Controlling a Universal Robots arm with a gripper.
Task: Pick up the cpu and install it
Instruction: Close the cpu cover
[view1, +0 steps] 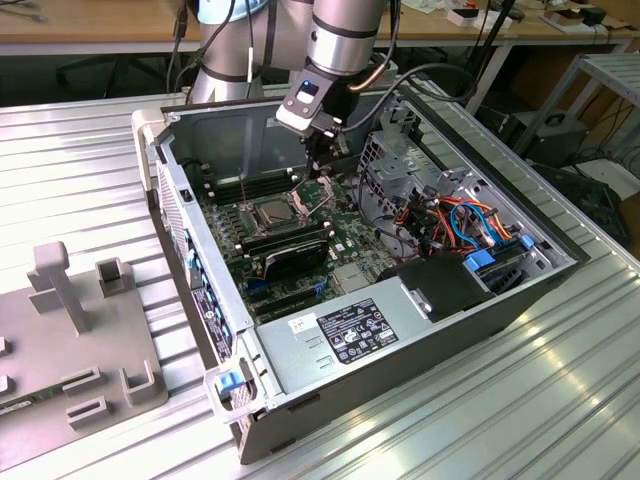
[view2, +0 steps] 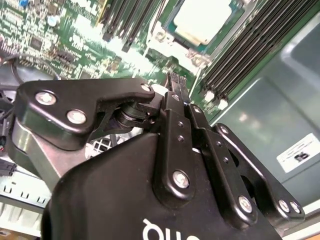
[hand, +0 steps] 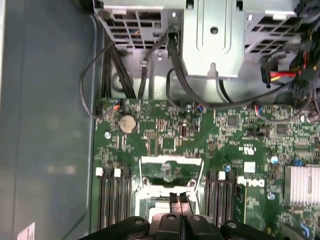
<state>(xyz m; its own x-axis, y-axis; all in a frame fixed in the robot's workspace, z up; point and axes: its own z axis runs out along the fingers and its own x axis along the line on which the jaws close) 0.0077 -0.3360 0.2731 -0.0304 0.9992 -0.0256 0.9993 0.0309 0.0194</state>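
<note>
CPU (view1: 272, 210) lies flat in mobo socket (view2: 172, 47), apparently placed there already, hence gripper (view1: 321, 180) at its 2 o'clock in exterior view, fingers pressed together, empty.

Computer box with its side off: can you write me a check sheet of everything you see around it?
Surface: ribbed metal table holding the open computer case.
Job's things: cpu sits in the socket.
Clutter: grey holder plate beside the case.
Grippers: gripper shut, holding nothing, above the socket.
Cables: coloured bundle inside the case.
Surroundings: wooden desks behind.
</note>
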